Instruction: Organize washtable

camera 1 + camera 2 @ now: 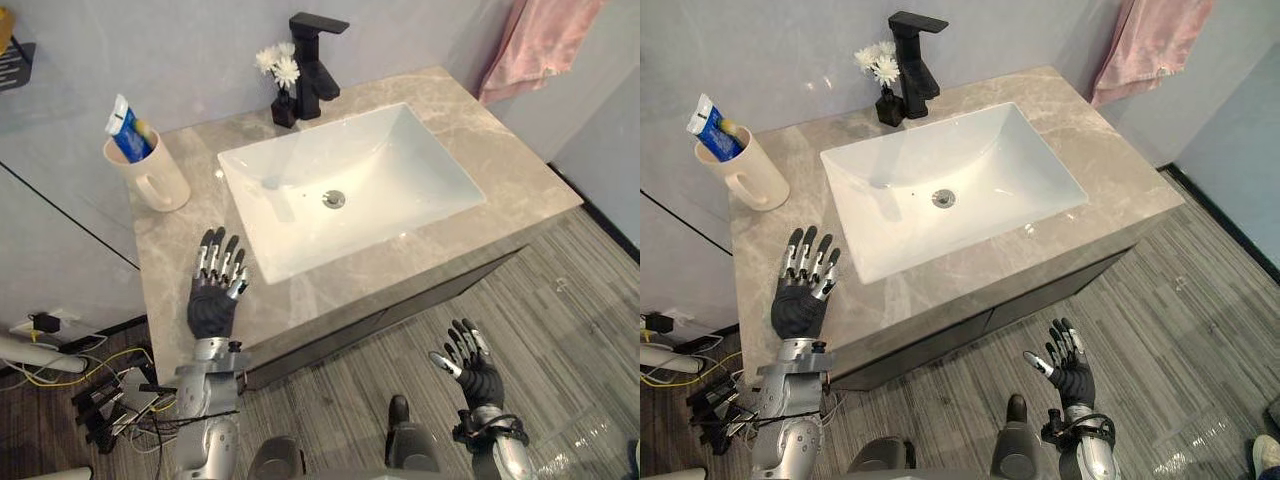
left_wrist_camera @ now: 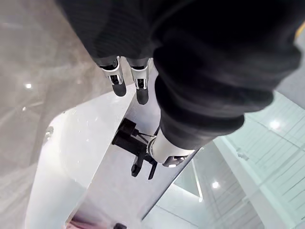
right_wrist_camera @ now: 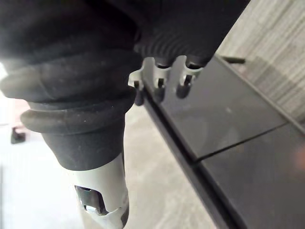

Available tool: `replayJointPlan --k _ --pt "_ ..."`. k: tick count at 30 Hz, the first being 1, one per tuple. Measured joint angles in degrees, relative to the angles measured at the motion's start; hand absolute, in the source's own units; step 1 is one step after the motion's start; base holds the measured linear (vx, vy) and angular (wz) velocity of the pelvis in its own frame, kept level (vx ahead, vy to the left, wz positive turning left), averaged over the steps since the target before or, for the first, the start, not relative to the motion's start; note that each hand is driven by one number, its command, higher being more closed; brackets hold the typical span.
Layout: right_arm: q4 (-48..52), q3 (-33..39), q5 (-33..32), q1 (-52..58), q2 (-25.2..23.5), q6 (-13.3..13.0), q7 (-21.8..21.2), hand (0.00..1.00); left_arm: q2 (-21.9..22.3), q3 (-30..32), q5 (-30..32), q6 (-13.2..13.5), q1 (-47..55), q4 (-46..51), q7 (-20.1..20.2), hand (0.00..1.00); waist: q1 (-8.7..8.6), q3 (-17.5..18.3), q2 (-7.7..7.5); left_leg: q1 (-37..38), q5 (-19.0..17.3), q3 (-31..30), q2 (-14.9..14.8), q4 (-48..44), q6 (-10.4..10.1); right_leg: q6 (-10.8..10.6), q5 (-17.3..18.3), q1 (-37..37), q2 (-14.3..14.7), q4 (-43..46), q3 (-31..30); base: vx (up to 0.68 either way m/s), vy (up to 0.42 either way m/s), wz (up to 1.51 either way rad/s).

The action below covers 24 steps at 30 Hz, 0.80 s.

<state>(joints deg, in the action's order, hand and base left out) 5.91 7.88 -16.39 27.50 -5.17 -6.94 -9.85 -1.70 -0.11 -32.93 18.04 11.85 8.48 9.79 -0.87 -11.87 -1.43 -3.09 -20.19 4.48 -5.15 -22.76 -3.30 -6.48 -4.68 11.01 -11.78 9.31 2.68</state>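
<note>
A cream mug [image 1: 153, 173] stands at the back left of the grey marble washtable [image 1: 500, 165], with a blue and white toothpaste tube [image 1: 127, 130] and a yellow item upright in it. A small dark vase of white flowers [image 1: 282, 82] sits beside the black faucet [image 1: 313, 62] behind the white sink [image 1: 345, 180]. My left hand [image 1: 213, 290] hovers open over the counter's front left corner, fingers straight, holding nothing. My right hand [image 1: 470, 368] hangs open below the counter's front edge, above the floor, also holding nothing.
A pink towel [image 1: 535, 42] hangs on the wall at the back right. Dark cabinet fronts [image 3: 238, 124] run under the counter. A power strip and loose cables [image 1: 60, 340] lie on the wood-look floor at the left.
</note>
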Motion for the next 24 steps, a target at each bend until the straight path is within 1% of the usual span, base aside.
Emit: replayJointPlan --k 1,2,3,4,5,6,7,8,9,10,11,12,13,14,15,16,17,18,19,20,21,22,23,24 --pt "0.0 -0.1 0.0 0.5 -0.1 0.0 0.2 0.00 -0.2 -0.4 0.6 0.0 0.0 -0.1 -0.1 0.00 0.13 0.0 -0.71 0.0 -0.1 1.0 0.8 -0.2 0.5 -0.2 -0.3 0.0 -0.5 -1.1 -1.1 -0.24 0.086 -0.48" --pt "-0.1 -0.1 -0.2 0.7 -0.1 0.0 0.2 0.00 -0.4 -0.3 1.3 0.1 0.0 -0.1 -0.1 0.00 0.27 -0.1 -1.04 0.0 -0.2 1.4 1.2 -0.4 0.6 -0.5 -0.5 0.1 -0.7 -1.6 -1.5 -0.20 0.065 -0.42" --pt "-0.3 -0.2 -1.0 1.0 0.1 0.1 0.2 0.00 -0.6 -0.3 2.4 0.1 0.0 -0.1 -0.2 0.00 0.38 -0.5 -1.12 -0.2 -0.3 2.4 1.3 -1.3 0.7 -0.1 -1.3 0.1 -0.8 -2.2 -1.8 -0.15 0.037 -0.41" --pt "-0.9 -1.1 -1.6 1.1 0.3 0.6 0.2 0.00 -0.8 -0.1 3.8 0.1 0.0 -0.2 -0.6 0.00 0.39 -1.2 -1.37 -0.3 -0.3 3.7 1.2 -2.3 1.0 1.1 -2.2 0.3 -0.8 -2.4 -1.3 -0.15 0.035 -0.35" --pt "-1.0 -1.3 -1.6 1.1 0.5 0.8 0.2 0.00 -0.8 0.0 4.1 0.1 0.0 -0.2 -0.8 0.00 0.36 -1.5 -1.47 -0.3 -0.3 3.9 1.2 -2.5 1.0 1.5 -2.5 0.3 -0.7 -2.3 -1.1 -0.14 0.041 -0.34" --pt "-1.4 -2.2 -1.6 1.0 1.2 1.1 0.1 0.00 -0.8 0.2 4.5 0.0 0.0 -0.2 -1.3 0.00 0.35 -1.8 -1.16 -0.2 -0.2 4.8 1.0 -2.9 1.4 3.2 -3.8 0.7 -0.3 -2.1 -0.3 -0.11 0.025 -0.31" --pt "-1.6 -2.6 -1.7 1.0 1.5 1.2 0.0 0.00 -0.6 0.4 4.5 -0.1 0.0 -0.2 -1.5 0.00 0.34 -2.0 -1.38 -0.2 0.0 5.5 0.6 -2.8 1.6 4.3 -4.8 1.3 -0.2 -2.0 0.5 -0.16 0.000 -0.60" --pt "-1.7 -4.0 -2.0 0.9 1.8 1.2 -0.2 0.00 -0.7 0.8 4.4 -0.2 0.0 -0.2 -1.8 0.00 0.82 -1.9 -1.68 -0.2 0.7 7.6 0.3 -1.9 2.8 6.1 -7.0 2.2 0.2 -2.9 1.0 -0.18 -0.059 -0.75" --pt "-1.7 -5.0 -2.2 0.2 1.7 1.3 -0.3 0.00 -0.9 1.1 4.4 -0.2 -0.2 0.0 -2.0 0.00 1.96 -2.2 -0.90 -0.1 1.4 9.8 -0.4 -1.0 3.4 7.6 -2.4 3.5 0.0 -0.2 2.7 -0.18 -0.080 -0.75" --pt "-2.2 -5.2 -2.2 -0.5 2.1 1.3 -0.4 0.00 -0.8 1.1 4.3 -0.2 -0.4 0.0 -2.2 0.00 1.92 -2.5 -0.85 0.0 1.6 10.4 -1.2 -1.2 3.1 7.9 0.0 4.8 -0.2 4.6 3.7 -0.17 -0.090 -0.50" --pt "-2.9 -5.8 -2.2 -1.5 3.0 1.5 -0.3 0.00 -0.7 0.8 4.4 -0.6 -0.4 -0.2 -2.3 0.00 1.78 -2.9 0.06 0.3 2.3 10.6 -2.5 -1.0 2.5 7.7 4.7 5.9 -0.5 15.5 6.5 -0.09 -0.077 -0.35" --pt "-2.9 -6.3 -2.2 -1.7 3.4 1.6 -0.3 0.00 -0.7 0.8 4.4 -1.3 -0.2 -0.1 -2.4 0.00 2.24 -2.6 -0.44 1.1 2.8 11.6 -2.9 -0.4 1.8 6.9 8.9 5.2 -2.1 23.8 9.2 -0.05 -0.072 -0.33" --pt "-2.9 -6.6 -2.2 -2.0 3.5 1.6 -0.2 0.00 -0.8 0.9 4.4 -1.4 0.0 0.0 -2.5 0.00 2.57 -2.1 -1.57 1.5 2.9 12.3 -2.8 -0.4 1.6 6.7 10.8 4.6 -3.2 25.8 11.0 0.00 -0.095 -0.58" --pt "-2.9 -7.2 -2.2 -3.4 3.7 1.6 -0.1 0.00 -1.2 1.1 4.4 -1.6 -0.6 0.7 -2.7 0.00 3.10 -2.4 -3.21 1.4 2.3 13.3 -2.0 -1.3 1.0 3.7 11.4 3.9 -3.0 23.1 14.8 -0.08 -0.102 -1.03" --pt "-3.8 -8.2 -2.2 -6.4 4.8 1.6 0.0 0.00 -0.7 1.1 4.4 -1.9 -0.5 -0.1 -2.8 0.00 4.07 -1.1 -1.47 0.0 2.0 12.6 -2.6 0.2 1.3 2.8 9.0 1.6 1.4 11.7 13.9 -0.09 -0.083 -1.43" --pt "-4.5 -8.1 -2.2 -8.3 5.5 1.6 0.0 0.00 0.4 1.0 4.4 -2.5 -0.8 -0.5 -3.0 0.00 5.26 0.1 1.07 -0.5 2.9 12.8 -4.3 1.8 2.2 2.3 6.7 1.9 3.4 8.9 14.0 -0.15 -0.053 -1.72" --pt "-4.6 -8.1 -2.2 -10.4 5.6 1.1 0.4 0.00 0.6 0.9 4.4 -2.7 -0.9 -0.3 -3.1 0.00 5.45 0.1 1.10 0.1 4.1 16.9 -6.0 2.8 2.1 9.2 14.1 3.8 0.1 25.1 19.1 -0.02 -0.058 -1.25" --pt "-5.2 -8.9 -2.2 -10.8 5.7 0.6 0.9 0.00 0.5 0.4 4.4 -3.4 -0.4 -0.1 -3.7 0.00 4.71 1.3 -0.54 1.1 4.9 18.3 -4.8 2.8 1.4 7.2 16.1 0.7 -4.8 32.2 21.4 0.00 -0.088 -1.00" --pt "-5.7 -9.7 -2.2 -10.7 5.7 0.6 1.0 0.00 0.5 0.5 4.3 -3.9 -0.2 0.0 -4.0 0.00 5.12 2.0 -1.66 1.2 4.8 20.1 -4.3 2.2 1.4 6.0 16.9 -0.7 -7.0 31.9 21.8 0.06 -0.152 -1.01" --pt "-6.8 -10.9 -2.2 -12.7 6.3 0.9 1.0 0.00 0.6 1.5 4.3 -4.3 -0.4 -1.6 -4.9 0.00 5.55 2.6 -2.91 0.8 4.6 22.9 -4.7 0.2 1.4 5.0 17.8 -0.4 -6.2 29.6 24.7 -0.01 -0.124 -1.22" --pt "-6.8 -11.1 -2.2 -13.3 6.8 1.0 1.1 0.00 1.2 1.7 4.2 -5.3 -0.4 -2.4 -5.3 0.00 5.90 2.9 -2.23 0.5 4.6 24.0 -5.8 -0.3 1.5 6.3 16.9 -0.1 -5.0 28.2 25.7 -0.03 -0.138 -2.03" --pt "-6.7 -11.4 -2.8 -14.4 7.7 0.9 1.2 0.00 2.4 1.8 4.1 -6.8 0.1 -4.4 -6.4 0.00 6.87 4.1 -0.84 0.8 5.0 26.5 -8.7 0.0 1.8 9.5 14.7 -0.1 -1.6 22.5 27.8 -0.02 -0.092 -1.99" --pt "-6.6 -12.5 -3.2 -15.0 7.9 0.7 1.3 0.00 2.8 1.8 3.9 -7.3 0.7 -5.7 -6.7 0.00 7.54 5.0 -0.51 1.1 5.6 29.1 -10.2 1.1 1.1 9.9 15.5 -0.2 -0.2 19.2 29.0 0.01 -0.133 -1.98" --pt "-6.5 -12.7 -3.4 -15.3 8.0 0.4 1.4 0.00 2.7 1.8 3.8 -7.8 0.6 -6.7 -7.0 0.00 7.57 5.4 -1.31 1.2 5.8 31.0 -10.2 1.3 0.9 10.2 17.1 0.1 -0.8 18.6 31.0 0.03 -0.211 -1.57"
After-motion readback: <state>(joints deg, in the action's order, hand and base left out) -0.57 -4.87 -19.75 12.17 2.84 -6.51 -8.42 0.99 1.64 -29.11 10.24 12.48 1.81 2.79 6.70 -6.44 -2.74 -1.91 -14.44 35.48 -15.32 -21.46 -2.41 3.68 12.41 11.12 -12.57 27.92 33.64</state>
